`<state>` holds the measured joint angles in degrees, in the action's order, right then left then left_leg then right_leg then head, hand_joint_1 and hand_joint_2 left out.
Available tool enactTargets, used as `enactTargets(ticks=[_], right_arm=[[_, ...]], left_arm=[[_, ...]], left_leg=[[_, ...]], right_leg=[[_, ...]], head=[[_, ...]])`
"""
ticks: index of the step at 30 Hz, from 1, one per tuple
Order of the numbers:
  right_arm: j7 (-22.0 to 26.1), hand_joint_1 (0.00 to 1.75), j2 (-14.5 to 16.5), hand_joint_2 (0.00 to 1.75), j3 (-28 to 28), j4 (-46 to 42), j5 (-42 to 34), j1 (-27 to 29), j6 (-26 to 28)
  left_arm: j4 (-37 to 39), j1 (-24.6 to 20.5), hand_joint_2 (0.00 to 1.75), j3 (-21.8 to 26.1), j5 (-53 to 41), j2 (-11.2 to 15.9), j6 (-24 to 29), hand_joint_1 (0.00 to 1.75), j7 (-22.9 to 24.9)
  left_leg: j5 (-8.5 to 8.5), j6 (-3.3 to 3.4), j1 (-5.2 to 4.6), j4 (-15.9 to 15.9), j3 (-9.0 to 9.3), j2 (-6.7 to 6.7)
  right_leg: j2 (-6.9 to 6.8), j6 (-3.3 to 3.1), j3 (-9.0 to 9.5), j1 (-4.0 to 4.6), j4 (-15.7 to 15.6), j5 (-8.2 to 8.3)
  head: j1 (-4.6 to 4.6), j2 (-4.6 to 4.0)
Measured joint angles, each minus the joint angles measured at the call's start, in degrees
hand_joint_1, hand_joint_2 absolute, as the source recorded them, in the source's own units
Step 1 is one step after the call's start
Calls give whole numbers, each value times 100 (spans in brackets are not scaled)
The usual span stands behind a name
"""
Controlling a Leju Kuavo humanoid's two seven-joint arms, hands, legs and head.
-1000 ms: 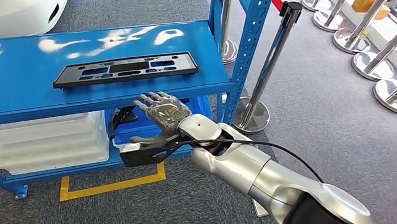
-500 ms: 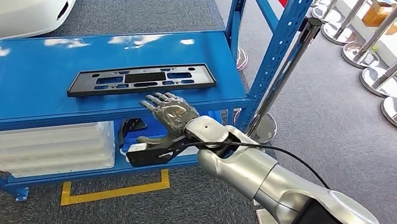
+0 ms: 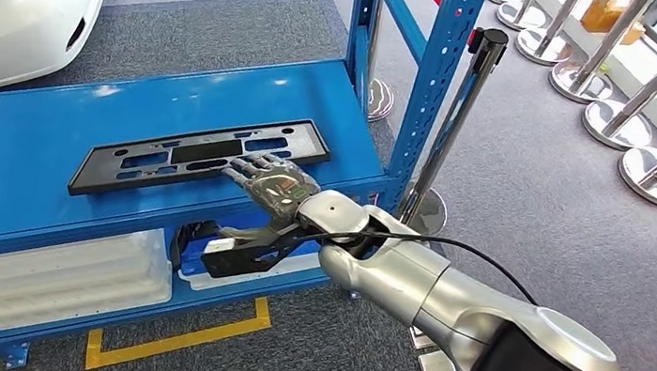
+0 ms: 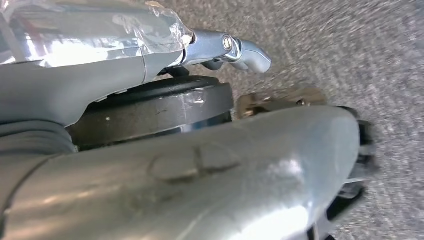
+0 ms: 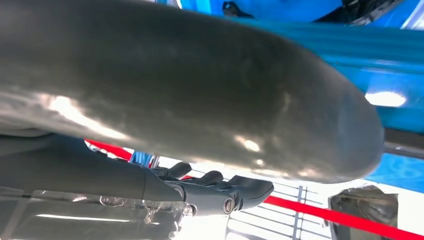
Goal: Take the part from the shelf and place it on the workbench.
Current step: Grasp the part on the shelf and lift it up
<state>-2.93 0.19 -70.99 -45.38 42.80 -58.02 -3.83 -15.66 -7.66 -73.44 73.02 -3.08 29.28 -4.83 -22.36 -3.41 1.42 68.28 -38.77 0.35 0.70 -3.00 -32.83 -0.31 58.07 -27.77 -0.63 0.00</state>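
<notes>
Reaching the right hand [image 3: 272,188] flat, fingers [image 3: 246,168] spread and holding nothing, onto the near edge of the black plate frame [image 3: 201,155], lying on the blue shelf [image 3: 14,175], probably for sliding it out.

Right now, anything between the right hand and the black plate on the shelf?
Nothing visible. The right hand is open, its fingertips at the near edge of the black plate, which lies flat on the blue shelf. Contact can't be told.

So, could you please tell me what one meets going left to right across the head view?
White car → black part → blue shelf post → black stanchion → chrome stanchion bases.
</notes>
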Motion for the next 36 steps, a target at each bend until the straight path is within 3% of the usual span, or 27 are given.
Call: enactTargets(ticks=[1,2,5,7,9,12,13,14,15,16,18,20,22,24,26,28,29,32,33,36], right_arm=[[0,0,3,0,-1,-1,-1,0,-4],[0,0,7,0,-1,-1,-1,-3,-10],[0,0,22,0,-2,-4,-1,-5,-27],[0,0,23,0,-2,-4,-1,-8,-28],[0,0,22,0,-2,-4,-1,-18,-27],[0,0,14,0,-2,-4,-1,-1,-28],[0,0,10,0,-2,-4,-1,8,-28],[0,0,6,0,-2,-4,-1,12,-28],[0,0,4,0,-2,-4,-1,12,-28],[0,0,3,0,-2,-4,-1,12,-28],[2,0,1,0,-2,-4,-3,8,-31],[10,0,-3,0,-2,-3,-5,0,-33],[20,0,1,0,0,-3,-5,-5,-31],[32,0,11,0,2,-3,-6,-19,-28],[42,0,19,0,2,-2,-7,-19,-30],[46,0,22,0,1,-2,-8,2,-31],[49,0,22,0,1,-2,-9,8,-31],[63,0,30,0,1,-1,-13,14,-32],[72,0,36,0,1,1,-16,15,-35],[115,0,47,0,0,2,-85,23,-80]], left_arm=[[2,2,0,0,7,0,1,0,0],[3,1,0,1,14,0,0,0,0],[4,5,0,2,24,-2,-4,0,3],[5,4,0,2,26,-2,-6,0,3],[5,-1,0,2,26,-2,-7,0,2],[5,3,0,2,26,-2,-8,0,5],[5,4,0,2,26,-2,-8,0,7],[5,4,0,2,26,-2,-8,0,8],[5,3,0,2,25,-3,-8,0,12],[5,1,0,3,25,-11,-9,0,16],[7,-6,0,4,25,-29,-8,0,27],[8,-8,0,4,25,-42,-6,0,37],[10,-12,0,4,25,-43,-2,0,46],[12,-26,0,4,27,-39,3,0,51],[13,-28,0,4,31,-39,3,0,52],[17,-16,0,5,38,-38,4,0,53],[21,-11,0,5,45,-36,7,0,54],[35,0,0,7,72,-33,11,0,52],[38,2,0,8,82,-33,11,0,49],[40,12,0,12,118,-34,1,0,34]], left_leg=[[224,-15,10,-346,83,-2],[332,4,8,-630,154,-1],[319,194,-29,-877,237,-9],[332,296,-31,-881,293,-19],[299,365,-31,-891,357,-25],[198,416,-69,-891,455,-28],[155,422,-90,-890,506,-34],[106,427,-111,-891,570,-41],[52,429,-133,-894,647,-47],[-2,426,-146,-901,716,-51],[-82,393,-144,-936,811,-57],[-88,323,-135,-966,874,-60],[-84,257,-148,-882,898,-55],[-171,184,-135,-441,680,-54],[-423,97,-90,251,227,-54],[-602,29,-48,611,-133,-52],[-510,-2,-30,522,-183,-52],[272,-54,19,-489,13,-49],[417,-15,14,-725,75,-51],[474,167,-18,-820,103,-75]], right_leg=[[4,32,51,-11,17,-49],[10,68,75,-13,33,-92],[20,182,87,0,66,-164],[-1,245,57,-12,192,-207],[-23,289,-213,-25,671,-371],[-29,292,-909,-23,1645,-656],[-29,266,-1029,-15,1695,-600],[-29,223,-1037,1,1521,-426],[-29,159,-952,29,1163,-153],[-28,86,-831,67,763,126],[-33,-14,-652,141,215,415],[-29,-38,-579,186,55,409],[-29,-47,-434,140,-70,420],[-40,-68,-287,72,-136,384],[-42,-89,-208,65,-140,312],[-31,-76,-135,55,-122,226],[-22,-60,-90,45,-103,177],[-3,29,32,12,-3,2],[3,66,33,14,33,-47],[15,134,-7,34,85,-127]], head=[[-18,0],[-47,0],[-55,0],[5,0],[83,0],[191,0],[221,0],[250,0],[275,0],[288,0],[272,0],[281,0],[317,0],[257,0],[164,0],[116,0],[95,0],[24,0],[1,0],[20,0]])
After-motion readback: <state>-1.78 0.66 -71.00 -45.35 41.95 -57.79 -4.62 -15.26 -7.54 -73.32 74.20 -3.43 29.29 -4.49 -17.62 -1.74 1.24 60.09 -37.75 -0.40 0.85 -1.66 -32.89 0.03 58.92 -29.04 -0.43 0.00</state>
